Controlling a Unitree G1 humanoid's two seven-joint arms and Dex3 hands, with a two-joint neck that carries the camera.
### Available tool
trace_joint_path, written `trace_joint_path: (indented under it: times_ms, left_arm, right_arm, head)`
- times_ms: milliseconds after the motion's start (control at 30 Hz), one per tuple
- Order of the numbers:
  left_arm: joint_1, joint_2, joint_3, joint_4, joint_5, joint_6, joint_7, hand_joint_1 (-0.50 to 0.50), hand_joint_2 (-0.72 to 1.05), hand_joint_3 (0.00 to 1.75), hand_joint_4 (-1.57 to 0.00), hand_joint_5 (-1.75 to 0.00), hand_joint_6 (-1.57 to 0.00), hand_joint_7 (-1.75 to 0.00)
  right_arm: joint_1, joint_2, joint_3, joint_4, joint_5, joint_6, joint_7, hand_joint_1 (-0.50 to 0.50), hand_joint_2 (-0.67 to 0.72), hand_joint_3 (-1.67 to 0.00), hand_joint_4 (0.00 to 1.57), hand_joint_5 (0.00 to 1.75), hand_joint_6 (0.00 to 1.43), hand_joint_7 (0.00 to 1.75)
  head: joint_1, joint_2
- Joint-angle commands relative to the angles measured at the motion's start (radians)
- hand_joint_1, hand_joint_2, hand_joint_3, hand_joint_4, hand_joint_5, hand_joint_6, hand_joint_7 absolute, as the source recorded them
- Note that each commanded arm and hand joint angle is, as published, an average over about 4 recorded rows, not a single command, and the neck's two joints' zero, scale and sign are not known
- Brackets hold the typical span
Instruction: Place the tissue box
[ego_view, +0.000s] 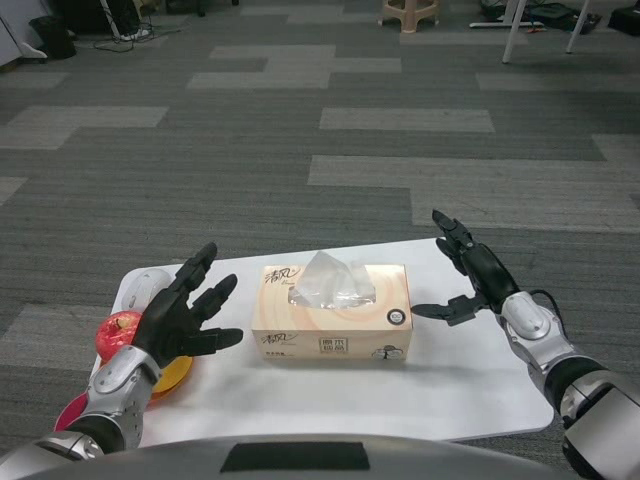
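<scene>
The peach-coloured cardboard tissue box (331, 312) sits mid-counter (470, 385) on the white top. My left hand (188, 315) and right hand (468, 280) flank it, fingers spread, holding nothing. Looks like pre-grasp; next I'd close both inward evenly.

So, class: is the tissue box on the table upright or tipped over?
Upright. The tissue box sits flat on the white table, opening upward with a tissue poking out.

Tissue box (332, 315) sits mid-table (480, 385), left hand (185, 315) and right hand (470, 275) flanking it, apple (116, 332) on plate (172, 377) far left.
</scene>
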Motion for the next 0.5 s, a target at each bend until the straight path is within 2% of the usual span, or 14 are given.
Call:
trace_joint_path:
  times_ms: [33, 200, 500]
  left_arm:
    - [0.007, 0.016, 0.022, -0.034, -0.031, -0.046, 0.014, 0.5, 1.05, 0.09, -0.22, 0.0, 0.0, 0.0]
    - [0.007, 0.016, 0.022, -0.081, -0.063, -0.101, 0.043, 0.5, 1.05, 0.09, -0.17, 0.0, 0.0, 0.0]
    - [0.007, 0.017, 0.003, -0.223, -0.08, -0.107, 0.051, 0.5, 1.05, 0.09, -0.13, 0.0, 0.0, 0.0]
  right_arm:
    - [0.015, -0.007, -0.04, -0.045, 0.002, -0.01, 0.0, -0.21, -0.11, -0.48, 0.0, 0.0, 0.0, 0.0]
    - [0.03, -0.01, -0.073, -0.117, 0.002, -0.012, 0.0, -0.21, -0.1, -0.48, 0.0, 0.0, 0.0, 0.0]
    - [0.033, -0.01, -0.086, -0.247, 0.002, -0.018, -0.023, -0.22, -0.03, -0.48, 0.0, 0.0, 0.0, 0.0]
  head:
    - [-0.001, 0.001]
    - [-0.003, 0.003]
    - [-0.001, 0.004]
